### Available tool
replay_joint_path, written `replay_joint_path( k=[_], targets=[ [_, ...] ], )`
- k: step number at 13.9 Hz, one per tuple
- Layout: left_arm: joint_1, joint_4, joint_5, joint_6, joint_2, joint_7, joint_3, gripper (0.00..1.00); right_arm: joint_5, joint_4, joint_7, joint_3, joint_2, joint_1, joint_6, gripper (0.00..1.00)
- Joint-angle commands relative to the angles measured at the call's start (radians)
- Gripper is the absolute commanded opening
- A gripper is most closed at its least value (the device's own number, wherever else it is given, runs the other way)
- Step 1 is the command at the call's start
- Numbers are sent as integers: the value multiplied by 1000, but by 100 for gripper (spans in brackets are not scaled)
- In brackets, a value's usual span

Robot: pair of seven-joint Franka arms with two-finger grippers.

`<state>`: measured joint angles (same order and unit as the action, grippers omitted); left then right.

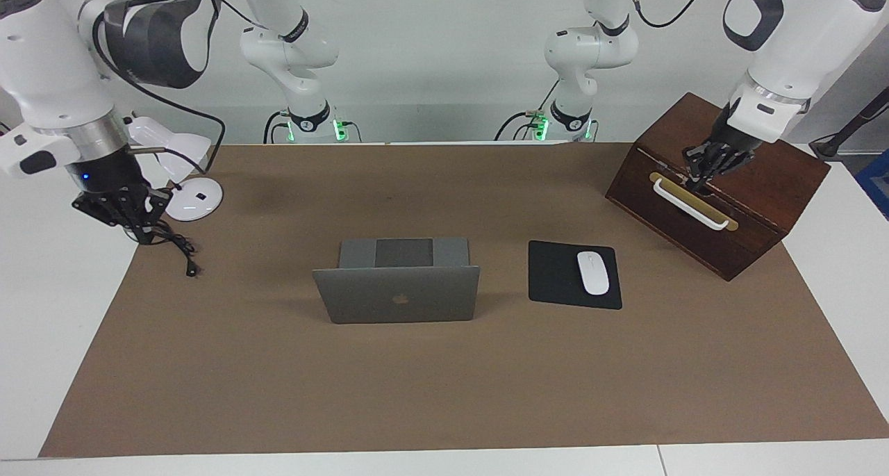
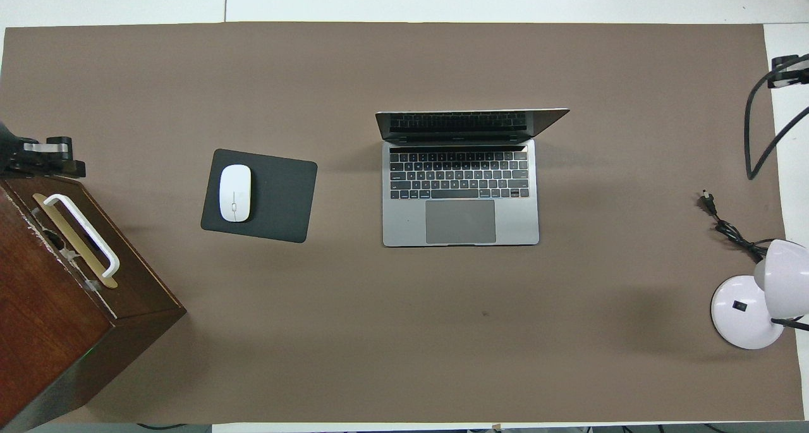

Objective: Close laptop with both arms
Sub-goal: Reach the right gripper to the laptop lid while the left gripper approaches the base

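Note:
The silver-grey laptop (image 1: 399, 292) stands open in the middle of the brown mat, its lid upright and the apple logo turned away from the robots. The overhead view shows its dark keyboard and trackpad (image 2: 460, 193). My left gripper (image 1: 703, 174) hangs over the wooden box at the left arm's end of the table, well away from the laptop; it also shows in the overhead view (image 2: 47, 155). My right gripper (image 1: 135, 222) hangs over the mat's edge at the right arm's end, beside the lamp; it also shows in the overhead view (image 2: 787, 71). Neither holds anything that I can see.
A black mouse pad (image 1: 552, 281) with a white mouse (image 1: 592, 272) lies beside the laptop toward the left arm's end. A brown wooden box (image 1: 722, 184) with a white handle stands at that end. A white desk lamp (image 2: 752, 306) and its black cable (image 2: 727, 227) are at the right arm's end.

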<state>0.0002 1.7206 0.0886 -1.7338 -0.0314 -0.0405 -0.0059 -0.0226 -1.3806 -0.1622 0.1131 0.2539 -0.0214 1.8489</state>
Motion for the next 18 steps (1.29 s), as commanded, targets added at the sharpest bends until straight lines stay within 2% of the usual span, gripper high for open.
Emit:
replay_joint_path(
  k=[1,4,7,9,13,18],
  targets=[
    [-58,180,17,-140,-97,14,4,0,-10,208,-20,-15,172,-31,15,0],
    [-107,356,45,-312,-171,14,4,0,-8,365,-17,-20,324,-31,80,0],
    [-167,513,46,-485,-237,13,4,0,-10,380,64,-21,410,-6,211,0],
    [-206,577,60,-570,-257,10,4,0,-10,448,124,-20,468,26,217,0],
    [-334,741,65,-812,-292,-70,4,0,-7,448,228,-23,472,104,216,0],
    [-489,827,65,-1050,-245,-182,4,0,3,437,363,-33,473,221,248,0]
  ],
)
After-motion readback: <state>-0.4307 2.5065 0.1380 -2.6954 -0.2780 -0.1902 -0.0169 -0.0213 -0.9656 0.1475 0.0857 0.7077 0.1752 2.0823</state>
